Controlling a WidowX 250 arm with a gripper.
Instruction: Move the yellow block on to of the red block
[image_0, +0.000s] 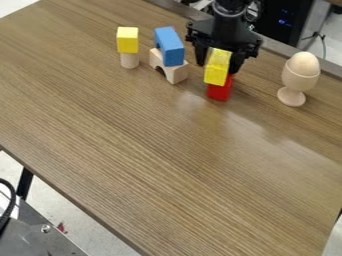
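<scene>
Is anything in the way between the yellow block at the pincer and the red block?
Nothing visible: the yellow block, at the pincer, is right above the red block, with no other object seen between them.

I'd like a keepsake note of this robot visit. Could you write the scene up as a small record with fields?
gripper: black, at the front yellow block; grip unclear
under that block: red block; full contact unclear
far left stack: another yellow block on a pale cylinder
next stack: blue block on a pale arch
right side: wooden egg in an egg cup
surface: wood-grain table
</scene>
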